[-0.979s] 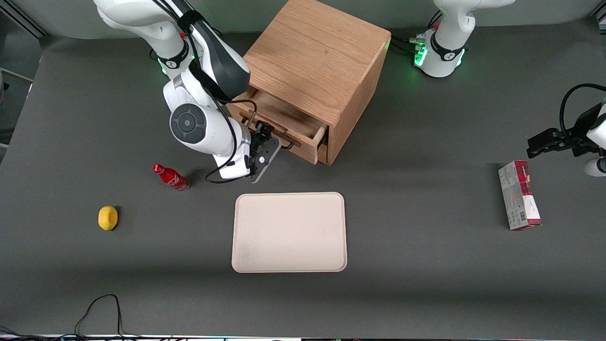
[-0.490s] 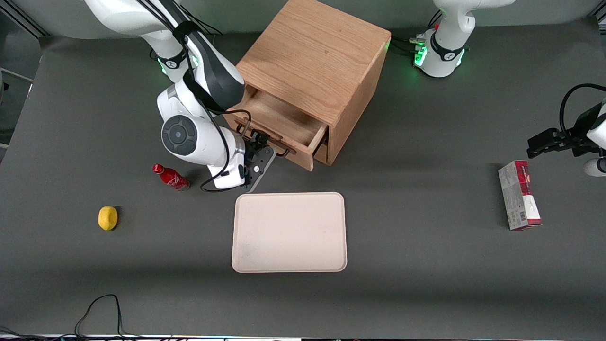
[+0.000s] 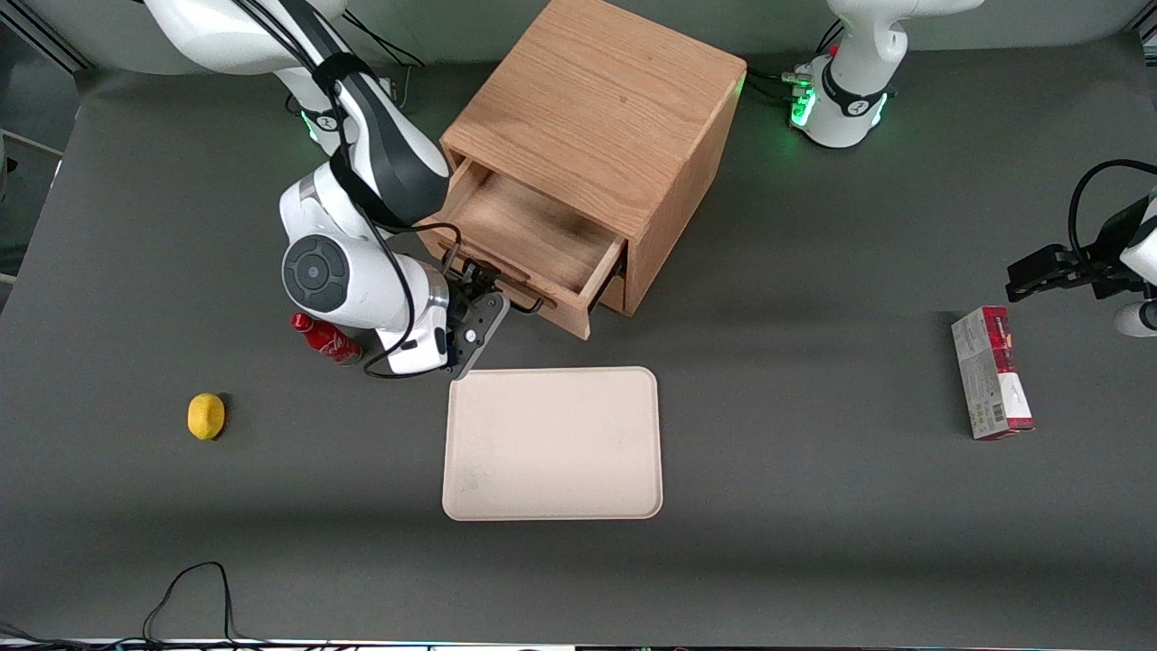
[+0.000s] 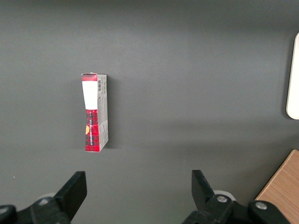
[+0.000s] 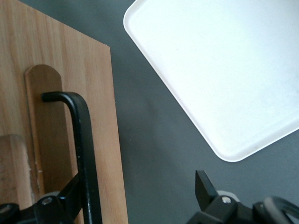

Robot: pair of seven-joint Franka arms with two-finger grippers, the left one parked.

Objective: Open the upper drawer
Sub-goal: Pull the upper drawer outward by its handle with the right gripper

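The upper drawer [image 3: 533, 237] slid farther out (gripper [image 3: 477, 291] at its handle).

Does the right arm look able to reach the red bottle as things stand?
Probably yes: the bottle stands close beside the arm with nothing between, though the open claw, at the drawer handle, would have to turn away first.

Table [image 3: 813, 542] carries cabinet [image 3: 597, 108], tray [image 3: 551, 443].

Upper drawer [image 3: 533, 240] pulled well out of oak cabinet [image 3: 597, 117], light-wood box empty, thin black bar handle [image 3: 506, 287] on front.
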